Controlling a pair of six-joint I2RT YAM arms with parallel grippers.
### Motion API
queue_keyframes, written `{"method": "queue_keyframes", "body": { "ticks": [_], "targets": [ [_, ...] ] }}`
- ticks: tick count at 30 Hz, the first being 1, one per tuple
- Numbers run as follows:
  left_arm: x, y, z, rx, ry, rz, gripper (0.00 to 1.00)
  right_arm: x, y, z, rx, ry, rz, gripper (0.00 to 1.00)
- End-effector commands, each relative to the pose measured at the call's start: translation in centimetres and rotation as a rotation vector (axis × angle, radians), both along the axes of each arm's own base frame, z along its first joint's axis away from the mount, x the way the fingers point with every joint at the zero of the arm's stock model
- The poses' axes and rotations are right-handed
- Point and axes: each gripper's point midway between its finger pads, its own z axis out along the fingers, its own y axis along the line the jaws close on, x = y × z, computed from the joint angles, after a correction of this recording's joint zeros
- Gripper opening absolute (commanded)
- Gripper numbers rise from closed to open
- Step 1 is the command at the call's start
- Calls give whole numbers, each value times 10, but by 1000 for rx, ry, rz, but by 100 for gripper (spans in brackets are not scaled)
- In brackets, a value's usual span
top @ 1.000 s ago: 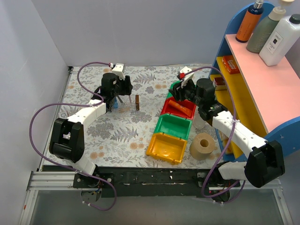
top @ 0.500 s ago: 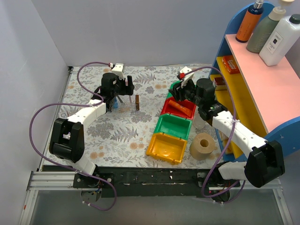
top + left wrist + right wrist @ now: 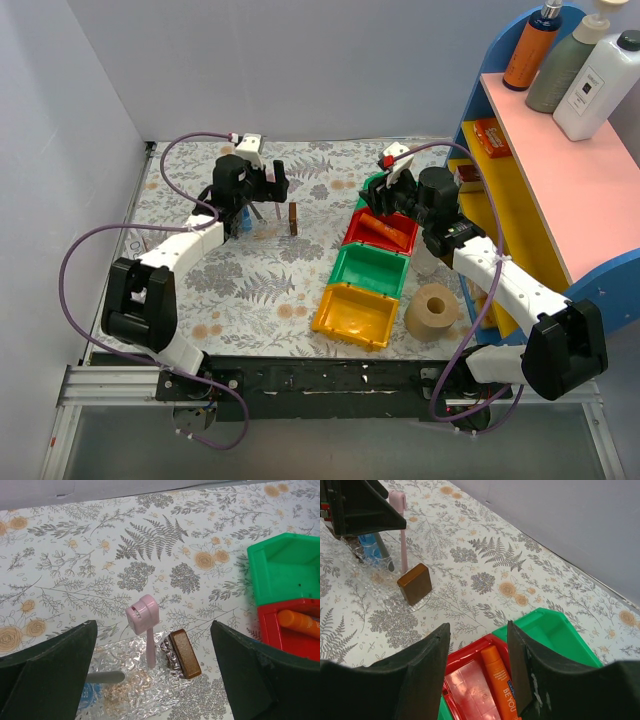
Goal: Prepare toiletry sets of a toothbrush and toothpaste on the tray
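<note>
Left end effector (image 3: 153, 630): fingers (image 3: 50, 670) spread wide, nothing held. It hangs well above the small clear plastic tray with dark brown end pieces (image 3: 150, 695); it doesn't touch.

Slim bright-blue toothpaste tube (image 3: 89, 700) sits in the tray, partly hidden by one finger, beside a grey handle (image 3: 107, 677). Pink toothbrush (image 3: 144, 617) stands upright in the tray, next to one brown end piece.

Right end effector (image 3: 476, 630): fingers about half open, empty. It's over the red plastic bin (image 3: 467, 649), which holds an orange tube (image 3: 496, 672). Green bin (image 3: 542, 616) is behind that. Floral-patterned bench (image 3: 150, 540) beyond.
</note>
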Motion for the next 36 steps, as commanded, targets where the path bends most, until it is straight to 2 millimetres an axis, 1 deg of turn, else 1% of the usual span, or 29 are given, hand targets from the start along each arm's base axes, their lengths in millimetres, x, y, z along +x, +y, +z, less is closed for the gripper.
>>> {"method": "queue_keyframes", "body": {
  "ticks": [1,6,7,9,12,16,18,19,20,22,23,25,26,28,29,30,32,33,34,35,36],
  "targets": [
    [-7,1,39,-25,-108,-8,98,1,5,25,50,-43,12,57],
    [-9,5,50,-39,-132,10,98,1,6,28,84,-27,22,58],
    [-9,7,52,-62,-125,18,98,3,3,29,100,-18,15,58],
    [-9,14,59,-93,-133,26,98,5,2,30,111,-7,9,59],
    [-13,15,74,-132,-166,20,98,8,-3,30,119,20,-16,59],
    [-17,22,86,-164,-184,24,98,15,-14,28,140,47,-57,59],
    [-17,30,90,-182,-186,37,98,17,-19,26,164,78,-77,59],
    [-19,33,92,-190,-187,41,98,19,-24,26,174,87,-93,59],
    [-18,42,93,-195,-190,58,98,21,-27,25,180,95,-102,59],
    [-18,51,96,-217,-189,78,98,25,-35,22,195,119,-130,59],
    [-19,64,99,-223,-194,105,98,25,-38,22,197,124,-140,59],
    [-21,76,104,-263,-191,126,98,27,-44,21,207,140,-161,59],
    [-21,94,108,-279,-200,162,98,27,-46,22,211,141,-164,59],
    [-27,106,111,-318,-204,170,98,28,-51,23,214,141,-180,59],
    [-27,130,110,-323,-207,224,98,28,-53,25,218,138,-188,59],
    [-31,138,114,-329,-218,245,98,28,-55,27,218,133,-193,59],
    [-34,160,111,-329,-206,319,98,27,-59,29,220,126,-204,59],
    [-37,167,116,-326,-213,342,98,26,-60,31,220,120,-208,59],
    [-39,171,112,-325,-190,368,98,26,-61,32,217,115,-213,59],
    [-41,181,112,-318,-188,408,98,24,-64,37,217,102,-221,59],
    [-46,185,123,-313,-209,425,98,23,-65,39,216,95,-224,59]
  ]
}}
